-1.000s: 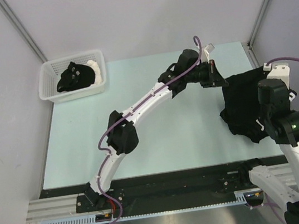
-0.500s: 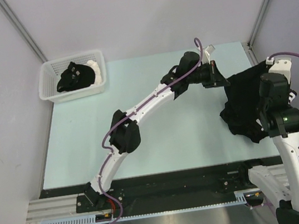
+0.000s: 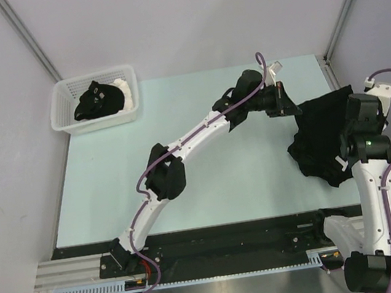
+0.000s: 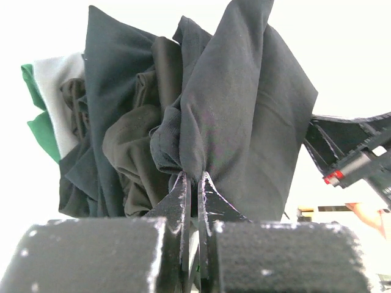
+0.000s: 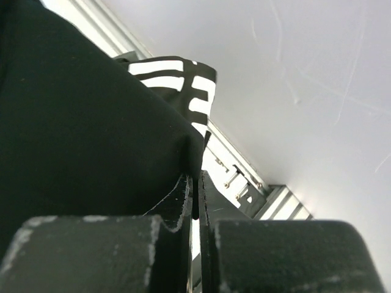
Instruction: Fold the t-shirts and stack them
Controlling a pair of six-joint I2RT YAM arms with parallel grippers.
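The shirt [image 3: 319,144] hung bunched over the right end of the surface [image 3: 208,181], strung between both hands. The top view did not settle whether its low folds touched down. The left hand [image 4: 194,182] was pinched shut on a gathered tuck of black cloth. The right hand [image 5: 195,182] was clamped on a single thin edge.

The cloth looked light, limp and not slippery. It would likely sag and twist wherever unsupported, so holding two spread points such as shoulder seams or hem corners would suit better than a wad. The left hold was on such a wad, which would probably keep the shirt from opening flat.

The top view alone showed the whole layout, including another black shirt [image 3: 97,101] lying well apart in the basket [image 3: 61,116] at the far left corner. The left wrist view alone showed the thick folds and a green-and-white patch [image 4: 44,116] at the cloth's left side. The right wrist view alone showed bold white lettering [image 5: 183,78] on a raised flap.
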